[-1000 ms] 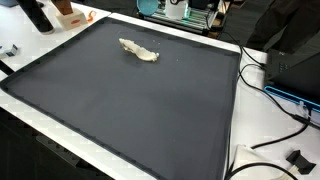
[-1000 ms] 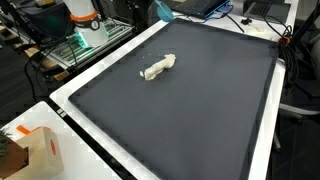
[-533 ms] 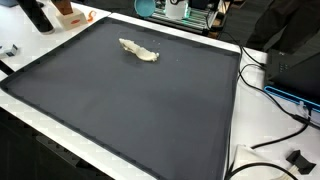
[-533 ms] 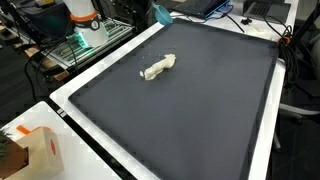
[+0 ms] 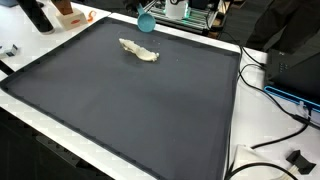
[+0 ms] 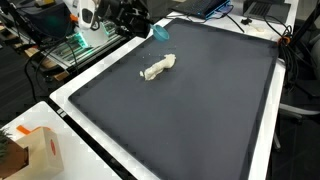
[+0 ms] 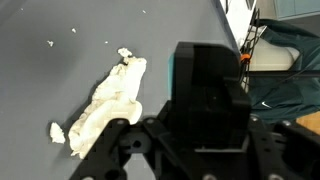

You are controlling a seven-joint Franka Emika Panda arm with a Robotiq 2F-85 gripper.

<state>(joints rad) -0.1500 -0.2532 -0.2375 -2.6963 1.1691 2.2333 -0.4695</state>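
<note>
Gripper hovers over the mat with a teal thing at its tips; the jaws clamp it. A lump of dough or clay lies below, just beside it, not yet touched.

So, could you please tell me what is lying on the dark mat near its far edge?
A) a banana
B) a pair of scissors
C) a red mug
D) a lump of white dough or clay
D: a lump of white dough or clay lies on the dark mat in both exterior views, and the wrist view shows its pale, wrinkled folds up close.
</note>
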